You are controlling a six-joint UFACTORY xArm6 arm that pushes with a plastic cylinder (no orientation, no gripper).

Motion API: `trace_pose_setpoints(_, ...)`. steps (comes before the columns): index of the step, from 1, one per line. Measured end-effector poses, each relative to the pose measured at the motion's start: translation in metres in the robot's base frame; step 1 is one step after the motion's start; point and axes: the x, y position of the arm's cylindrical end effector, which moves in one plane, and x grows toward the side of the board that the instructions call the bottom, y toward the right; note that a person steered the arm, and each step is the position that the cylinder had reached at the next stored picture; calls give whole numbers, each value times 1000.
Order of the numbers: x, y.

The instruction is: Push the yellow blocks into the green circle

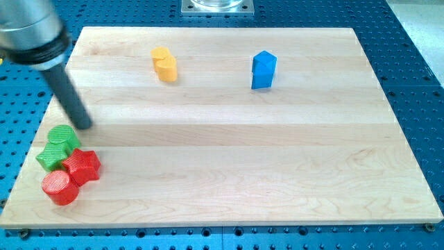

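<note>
Camera view: two yellow blocks (pixel 164 64), two red blocks (pixel 71 178).

Bright, even light on the pale board (pixel 229 139), blocks casting only faint shadows, the rod (pixel 69 94) slightly motion-blurred

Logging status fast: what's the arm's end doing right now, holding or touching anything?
My tip: a bare rod, nothing to open or close, holding nothing; it sits just beside the green block, far from the yellow blocks.
</note>
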Motion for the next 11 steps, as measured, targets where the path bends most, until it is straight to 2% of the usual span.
trace_pose_setpoints(1, -39, 93)
trace_pose_setpoints(2, -58, 155)
trace_pose_setpoints(3, -98, 170)
trace_pose_setpoints(4, -107, 149)
trace_pose_setpoints(5, -92, 99)
trace_pose_setpoints(6, -118, 145)
trace_pose_setpoints(7, -157, 136)
trace_pose_setpoints(8, -163, 91)
trace_pose_setpoints(9, -115, 44)
trace_pose_setpoints(10, -54, 27)
trace_pose_setpoints(11, -56, -13)
